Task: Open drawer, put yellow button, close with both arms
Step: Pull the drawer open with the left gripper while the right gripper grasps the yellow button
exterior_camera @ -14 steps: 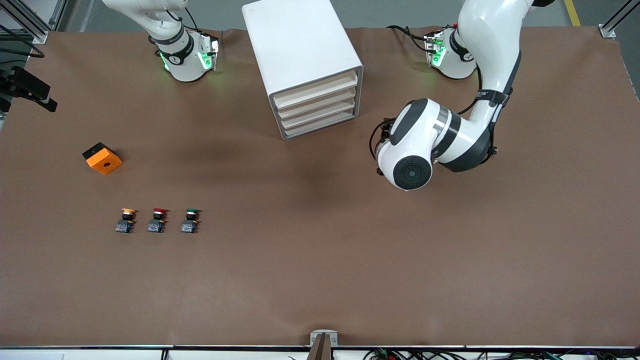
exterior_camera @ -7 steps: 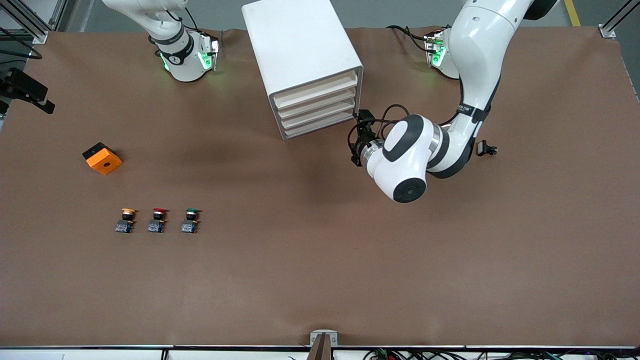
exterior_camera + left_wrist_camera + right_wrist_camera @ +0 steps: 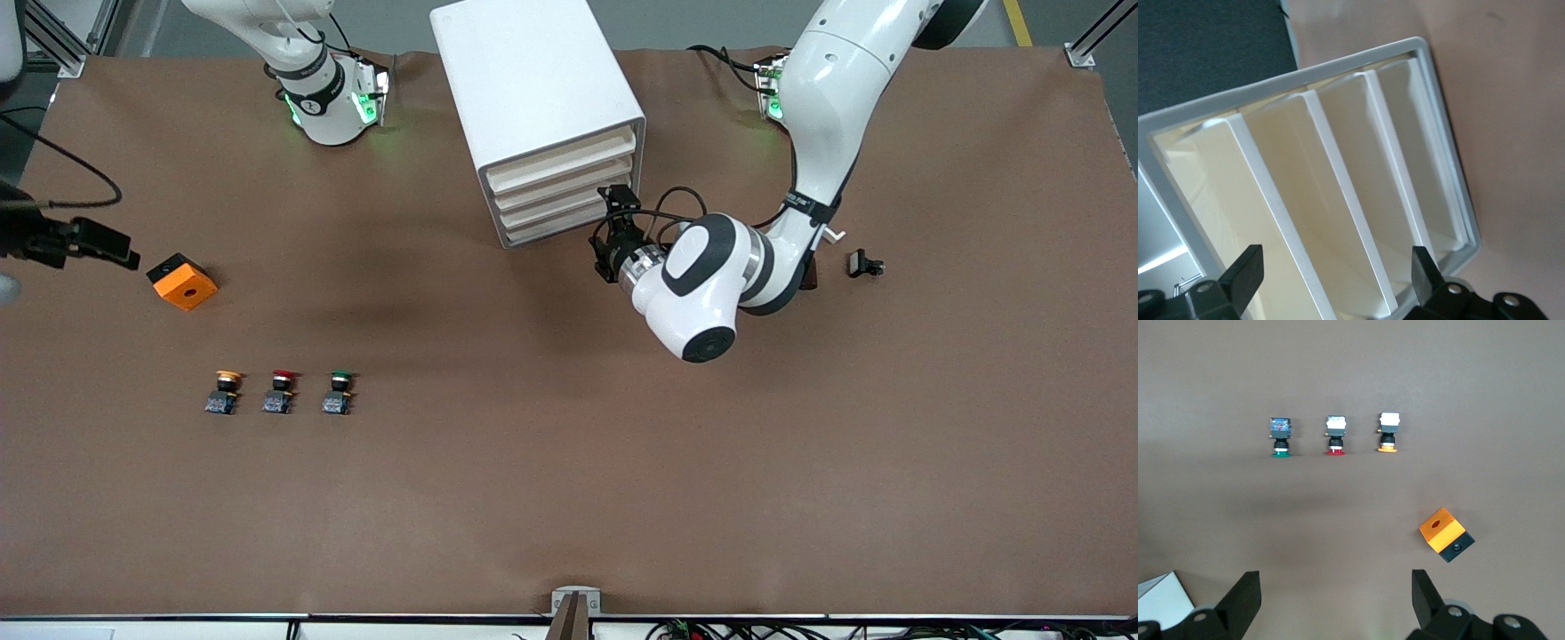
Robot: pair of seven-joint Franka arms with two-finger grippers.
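The white cabinet (image 3: 533,80) stands between the arms' bases with all four drawers shut. Its top drawer (image 3: 560,158) shows a cream front, also in the left wrist view (image 3: 1211,193). My left gripper (image 3: 607,233) is open and empty just in front of the lower drawers, fingers (image 3: 1245,270) spread wide. The yellow button (image 3: 228,389) lies on its side on the table toward the right arm's end, also seen in the right wrist view (image 3: 1388,437). My right gripper (image 3: 107,247) is open and empty, up in the air beside the orange box (image 3: 182,282).
A red button (image 3: 281,389) and a green button (image 3: 339,389) lie in a row beside the yellow one. The orange box with a black base (image 3: 1445,532) lies farther from the camera than them. A small black part (image 3: 864,264) lies toward the left arm's end.
My left arm has swung toward the cabinet, bringing its gripper up to the drawer fronts. My right gripper has come in over the table's edge toward the orange box.
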